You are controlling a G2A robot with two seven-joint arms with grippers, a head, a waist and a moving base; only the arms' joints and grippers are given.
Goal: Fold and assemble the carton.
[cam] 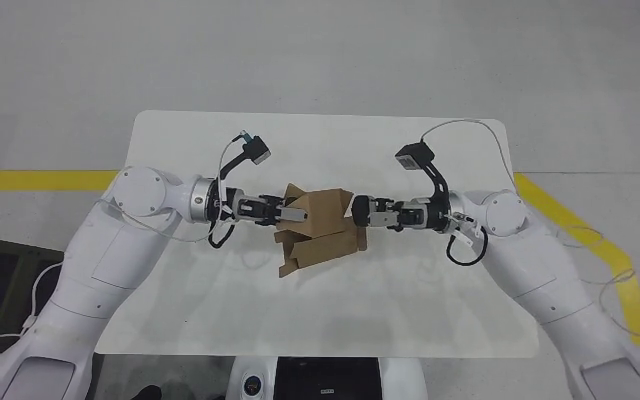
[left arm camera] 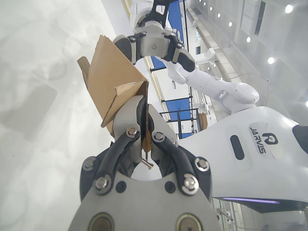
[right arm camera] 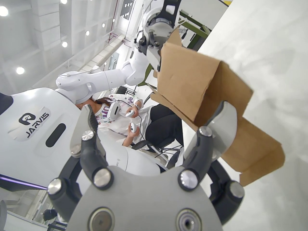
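The fingers (left arm camera: pixel 128 115) of the left gripper (left arm camera: pixel 144 103) are pressed together on a thin edge of the carton (cam: pixel 322 228), with the cardboard pinched flat between the two pads. The right gripper (right arm camera: pixel 156 106) is spread wide and holds nothing. One of its fingers sits just beside the carton's open corner (whether it touches the cardboard I cannot tell), and the other is well off it.

The carton is brown and only partly folded, its panels meeting at odd angles and loose flaps hanging toward the table (cam: pixel 420 300). It sits between the two grippers, over the middle of the white tabletop. The arms come in from either side, facing each other across it.
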